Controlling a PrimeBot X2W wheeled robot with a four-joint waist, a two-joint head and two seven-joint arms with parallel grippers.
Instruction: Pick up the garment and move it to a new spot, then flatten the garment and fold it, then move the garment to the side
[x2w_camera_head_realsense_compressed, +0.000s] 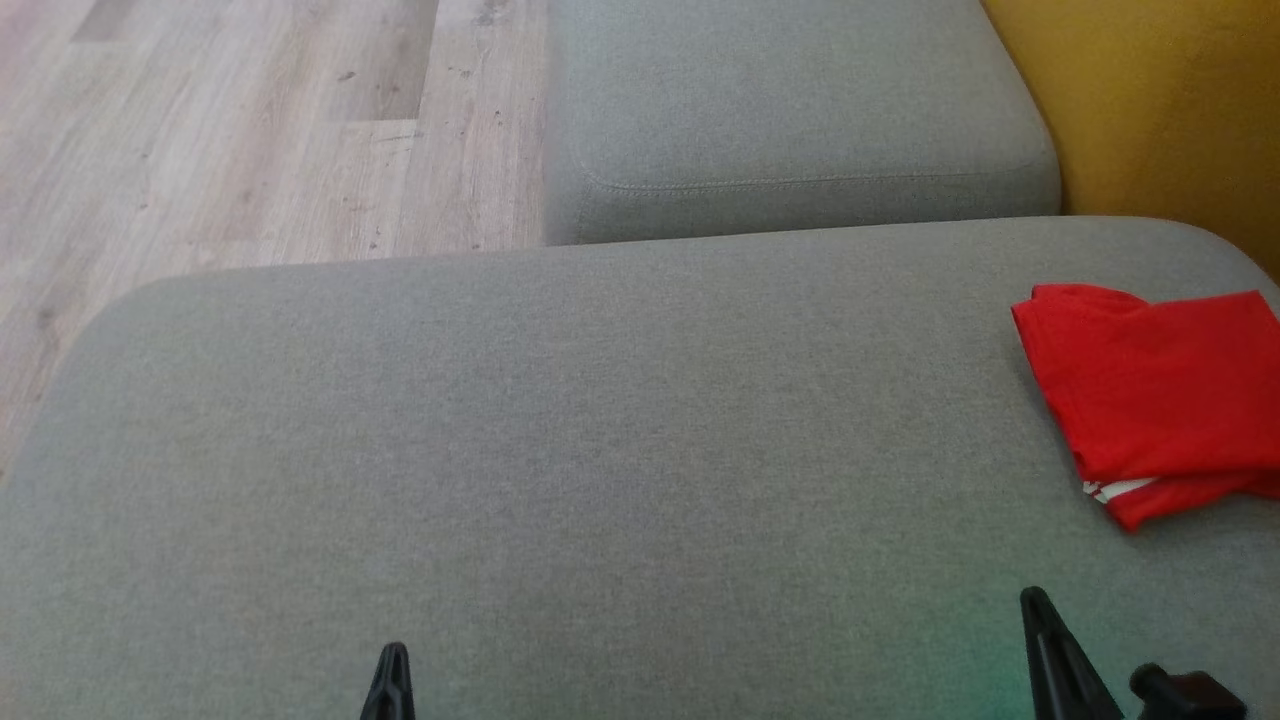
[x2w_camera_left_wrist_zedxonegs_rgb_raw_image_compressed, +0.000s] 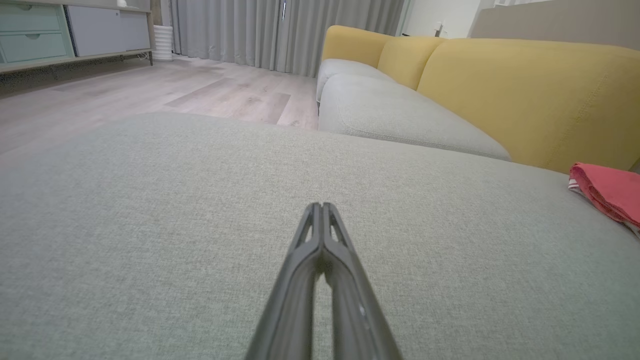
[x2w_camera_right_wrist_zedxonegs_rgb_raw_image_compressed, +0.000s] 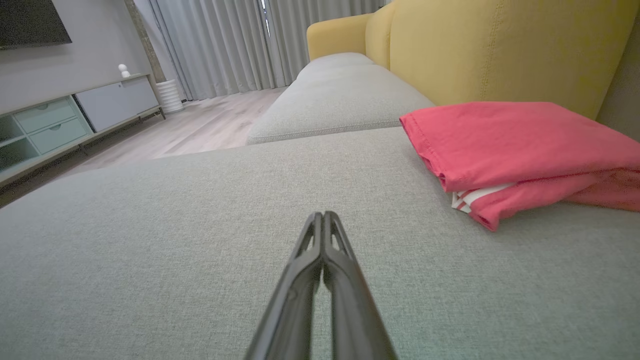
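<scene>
Well, the red garment (x2w_camera_head_realsense_compressed: 1160, 400) lies folded at the right edge of the frame, on the grey cushion (x2w_camera_head_realsense_compressed: 600, 450). At the bottom, the left gripper (x2w_camera_head_realsense_compressed: 393, 655) and right gripper (x2w_camera_head_realsense_compressed: 1033, 600) are pinched closed, holding nothing. The garment looks soft and floppy (it will sag), so grab the thick striped corner.

Folded red cloth garment (x2w_camera_head_realsense_compressed: 1160, 400): right part cut off by picture edge; under layers hidden beneath top fold.
</scene>
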